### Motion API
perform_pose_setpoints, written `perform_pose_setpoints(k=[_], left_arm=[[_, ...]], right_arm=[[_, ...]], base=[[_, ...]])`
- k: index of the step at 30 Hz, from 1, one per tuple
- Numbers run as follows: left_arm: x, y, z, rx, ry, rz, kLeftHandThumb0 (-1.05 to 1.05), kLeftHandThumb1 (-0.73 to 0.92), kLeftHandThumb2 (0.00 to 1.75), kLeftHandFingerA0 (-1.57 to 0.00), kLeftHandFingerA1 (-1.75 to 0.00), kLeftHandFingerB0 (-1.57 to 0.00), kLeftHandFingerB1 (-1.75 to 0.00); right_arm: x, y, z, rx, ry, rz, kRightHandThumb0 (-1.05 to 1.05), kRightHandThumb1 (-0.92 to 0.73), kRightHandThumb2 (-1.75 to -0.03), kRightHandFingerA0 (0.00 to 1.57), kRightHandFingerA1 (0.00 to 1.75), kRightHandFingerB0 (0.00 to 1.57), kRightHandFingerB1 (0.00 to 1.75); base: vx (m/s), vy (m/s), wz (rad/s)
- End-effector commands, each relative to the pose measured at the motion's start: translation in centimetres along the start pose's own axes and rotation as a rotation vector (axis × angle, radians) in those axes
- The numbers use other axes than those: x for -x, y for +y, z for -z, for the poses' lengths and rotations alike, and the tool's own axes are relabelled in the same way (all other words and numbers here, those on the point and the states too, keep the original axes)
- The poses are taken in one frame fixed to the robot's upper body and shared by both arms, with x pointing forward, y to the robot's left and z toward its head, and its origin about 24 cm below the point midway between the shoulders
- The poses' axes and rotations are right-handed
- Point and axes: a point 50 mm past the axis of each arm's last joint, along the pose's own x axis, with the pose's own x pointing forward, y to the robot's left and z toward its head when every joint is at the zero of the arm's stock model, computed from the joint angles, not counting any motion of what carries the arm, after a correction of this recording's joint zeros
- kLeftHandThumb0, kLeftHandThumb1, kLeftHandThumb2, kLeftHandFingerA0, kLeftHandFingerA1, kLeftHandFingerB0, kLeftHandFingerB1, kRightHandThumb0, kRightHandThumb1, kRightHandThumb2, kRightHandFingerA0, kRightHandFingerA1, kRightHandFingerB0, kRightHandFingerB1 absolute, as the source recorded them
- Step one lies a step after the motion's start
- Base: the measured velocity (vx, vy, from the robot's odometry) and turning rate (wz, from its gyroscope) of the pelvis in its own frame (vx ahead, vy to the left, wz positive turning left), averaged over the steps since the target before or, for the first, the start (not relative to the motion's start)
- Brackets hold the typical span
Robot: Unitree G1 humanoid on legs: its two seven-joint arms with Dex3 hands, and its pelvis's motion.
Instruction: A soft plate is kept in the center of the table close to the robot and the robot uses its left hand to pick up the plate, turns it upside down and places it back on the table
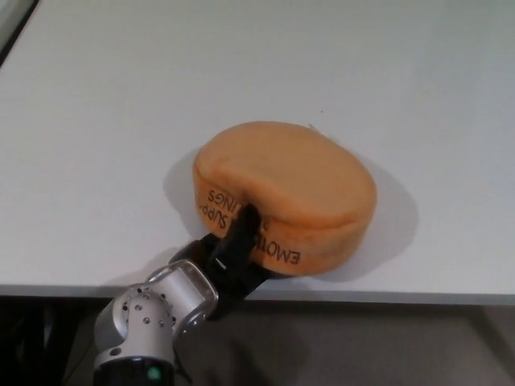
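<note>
Only the head view to go on here, so that's what I'm working from. The plate (pixel 286 195) is this thick orange foam puck sitting on the white desk (pixel 121 104), near the front edge and roughly centre, with black lettering wrapped around its side wall. My left hand (pixel 233 256) is pinching that near side wall: one black finger (pixel 244 227) runs up over the lettering and dents the foam in a bit, and the rest of the hand tucks in below the rim. I can't really tell whether the plate's bottom is flat on the desk or slightly lifted at my side, the shadow muddies it. Right hand isn't in the shot.

Handling-wise, I reckon it's very light and squishy, not fragile at all, and the foam skin looks grippy instead of slick. The catch is that it gives under the fingers, so an edge pinch can flop or fold. I'd want a deep bite on the rim, thumb under and fingers over, before rolling the wrist to flip it.
</note>
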Motion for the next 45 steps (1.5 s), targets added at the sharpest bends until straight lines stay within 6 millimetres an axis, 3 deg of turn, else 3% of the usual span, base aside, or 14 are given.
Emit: perform_pose_setpoints(k=[1, 3, 6, 10, 12, 13, 14, 18, 25, 34, 35, 41, 44, 45], left_arm=[[-0.3, -0.5, 2.7, -0.022, 0.029, 0.062, -0.54, 0.7, 1.09, -0.95, -1.25, -0.51, -0.86], [-0.3, -0.3, 2.8, 0.002, 0.017, 0.085, -0.62, 0.85, 0.69, -0.5, -1.38, -0.4, -0.84], [-0.2, 0.0, 2.8, -0.025, -0.023, 0.088, -0.8, 0.86, 0.67, -0.26, -0.46, -0.07, -0.26], [0.1, -0.1, 2.0, -0.08, -0.023, 0.135, -1.05, 0.8, 1.17, 0.0, -0.14, 0.0, -0.11], [0.4, 0.0, 1.1, -0.155, -0.012, 0.177, -0.93, 0.91, 0.79, 0.0, 0.0, 0.0, 0.0], [0.4, 0.0, 0.8, -0.166, -0.012, 0.175, -0.99, 0.92, 0.75, 0.0, 0.0, 0.0, 0.0], [0.5, -0.1, 0.1, -0.188, -0.008, 0.177, -0.98, 0.76, 1.02, 0.0, -0.16, 0.0, 0.0], [1.1, 0.0, -2.0, -0.267, -0.009, 0.211, -1.05, 0.8, 0.89, 0.0, 0.0, 0.0, 0.0], [2.1, 0.4, -4.7, -0.336, 0.016, 0.229, -1.05, 0.81, 1.07, 0.0, -0.2, 0.0, 0.0], [3.8, 1.9, -6.2, -0.362, 0.014, 0.346, -1.04, 0.82, 1.11, 0.0, -0.1, 0.0, 0.0], [4.0, 2.1, -6.4, -0.377, 0.025, 0.362, -1.04, 0.82, 1.13, 0.0, -0.1, 0.0, 0.0], [5.7, 3.0, -8.0, -0.543, 0.032, 0.336, -1.01, 0.8, 1.15, 0.0, -0.12, 0.0, 0.0], [6.8, 3.1, -8.2, -0.651, -0.051, 0.313, -1.0, 0.77, 1.13, 0.0, -0.16, 0.0, 0.0], [7.2, 3.1, -8.0, -0.67, -0.083, 0.319, -1.05, 0.92, 0.74, 0.0, 0.0, 0.0, 0.0]], right_arm=[[0.2, -0.6, -0.1, 0.01, 0.005, 0.017, -0.79, -0.61, -0.91, 0.58, 0.54, 0.23, 0.43], [0.2, -0.6, -0.1, 0.007, 0.003, 0.015, -0.7, -0.67, -0.61, 0.64, 0.44, 0.3, 0.32], [0.1, -0.7, 0.0, 0.013, 0.012, 0.015, -0.7, -0.68, -0.62, 0.62, 0.41, 0.3, 0.31], [0.0, -0.6, -0.1, 0.006, 0.009, 0.016, -0.71, -0.56, -0.93, 0.54, 0.56, 0.22, 0.46], [0.1, -0.6, -0.1, -0.013, 0.01, 0.009, -0.7, -0.68, -0.62, 0.62, 0.43, 0.29, 0.32], [0.0, -0.6, -0.2, -0.018, 0.01, 0.007, -0.73, -0.56, -0.93, 0.52, 0.55, 0.2, 0.45], [0.0, -0.6, -0.2, -0.022, 0.011, 0.004, -0.73, -0.56, -0.93, 0.52, 0.55, 0.21, 0.45], [0.0, -0.6, -0.2, -0.056, 0.018, -0.008, -0.73, -0.69, -0.62, 0.59, 0.43, 0.28, 0.32], [0.0, -0.4, -0.4, -0.073, 0.02, -0.02, -0.76, -0.56, -0.93, 0.5, 0.55, 0.2, 0.44], [-0.1, -0.3, -0.4, -0.107, 0.027, -0.033, -0.73, -0.69, -0.62, 0.57, 0.44, 0.27, 0.31], [-0.1, -0.3, -0.5, -0.106, 0.027, -0.033, -0.75, -0.57, -0.94, 0.51, 0.56, 0.18, 0.44], [-0.2, -0.2, -0.5, -0.117, 0.027, -0.049, -0.74, -0.58, -0.95, 0.5, 0.56, 0.17, 0.44], [-0.2, -0.2, -0.5, -0.132, 0.027, -0.042, -0.73, -0.7, -0.62, 0.59, 0.46, 0.27, 0.32], [-0.2, -0.2, -0.5, -0.134, 0.028, -0.043, -0.75, -0.57, -0.94, 0.52, 0.57, 0.2, 0.45]], base=[[0.0, 0.0, 0.0], [0.0, 0.0, 0.0], [0.0, 0.0, 0.0], [0.0, 0.0, 0.0], [0.0, 0.0, 0.0], [0.0, 0.0, 0.0], [0.0, 0.0, 0.0], [0.0, 0.0, 0.0], [0.0, 0.0, 0.0], [0.0, 0.0, 0.0], [0.0, 0.0, 0.0], [0.0, 0.0, 0.0], [0.0, 0.0, 0.0], [0.0, 0.0, 0.0]])
